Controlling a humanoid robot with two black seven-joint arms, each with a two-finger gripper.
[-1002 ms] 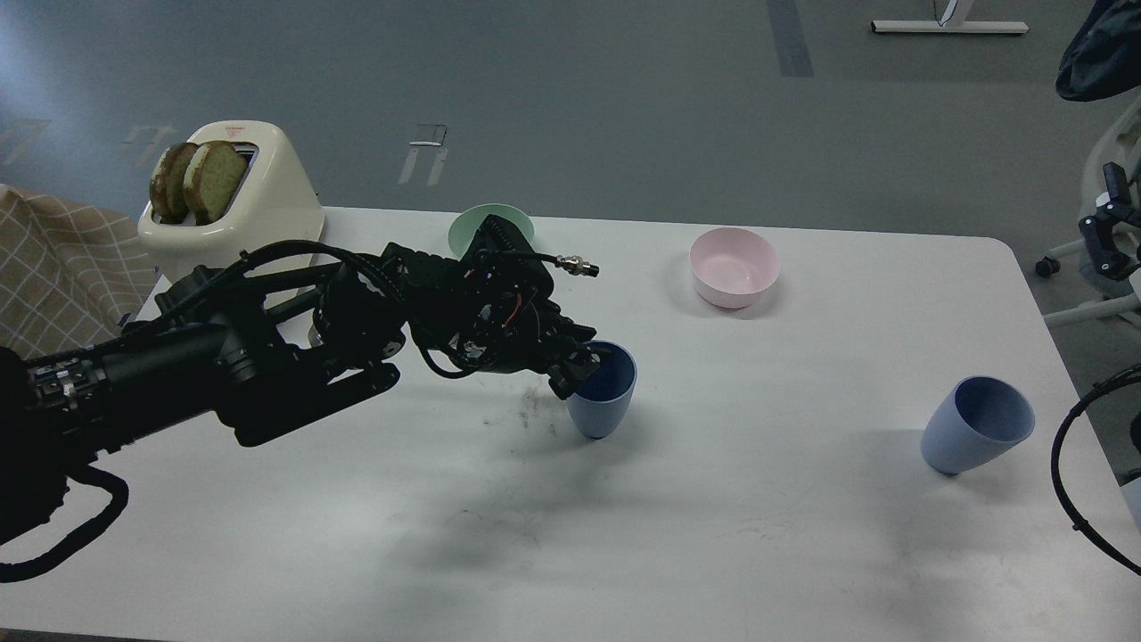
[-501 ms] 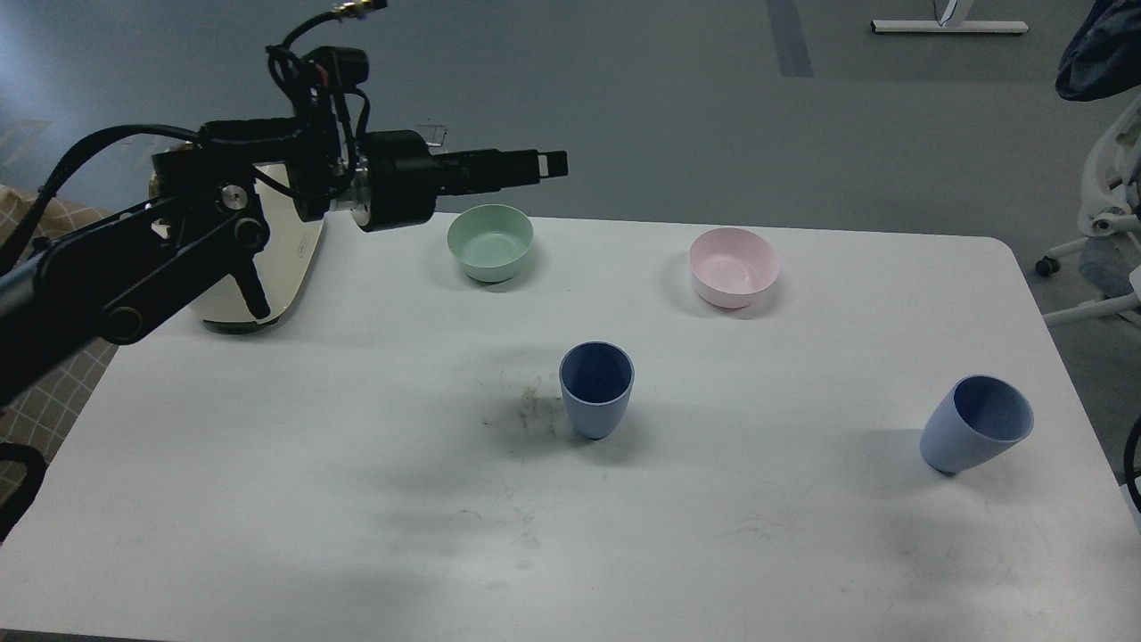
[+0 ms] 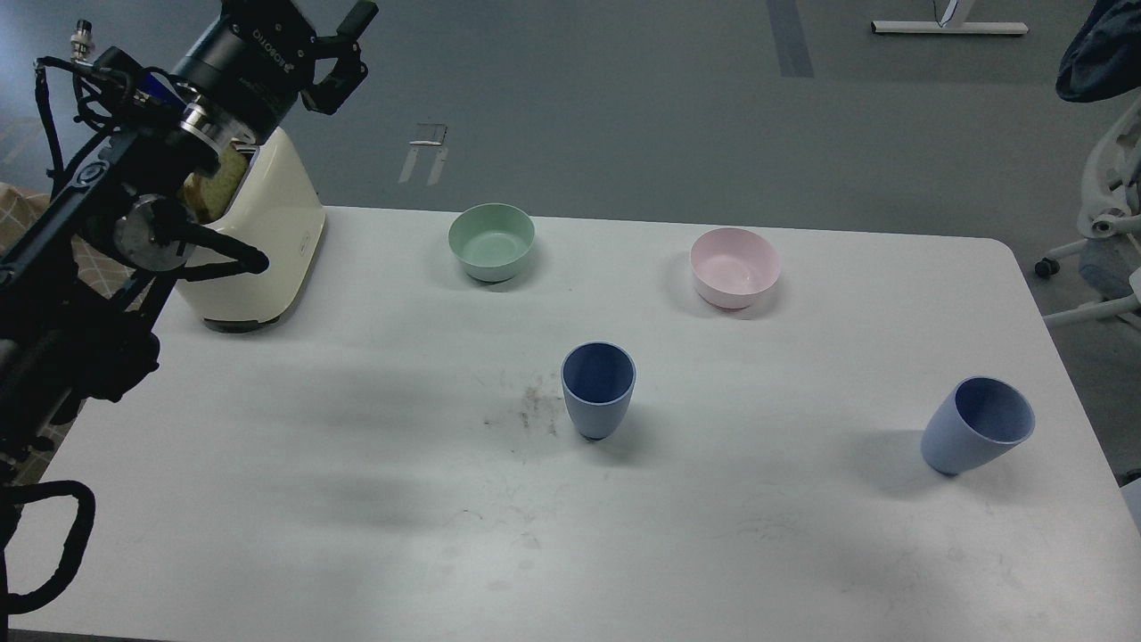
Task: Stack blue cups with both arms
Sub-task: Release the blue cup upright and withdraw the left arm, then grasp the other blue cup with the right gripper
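Note:
Two blue cups stand upright and apart on the white table [image 3: 357,499]. One blue cup [image 3: 597,390] is at the table's middle; the other blue cup [image 3: 977,437] is near the right edge. My left arm is raised at the upper left, above the toaster. My left gripper [image 3: 348,52] is high over the floor beyond the table's far edge, with its fingers spread and nothing between them. It is far from both cups. My right arm and gripper are out of view.
A cream toaster [image 3: 267,234] with bread stands at the back left, partly behind my left arm. A mint-green bowl [image 3: 491,241] and a pink bowl [image 3: 734,266] sit along the back. Dark scuffs [image 3: 526,412] mark the table left of the middle cup. A white chair [image 3: 1105,223] stands off the right edge.
My left gripper was at the middle cup's rim, then let go and swung up and back to the upper left. The cup stays upright. The right arm's cable left the view.

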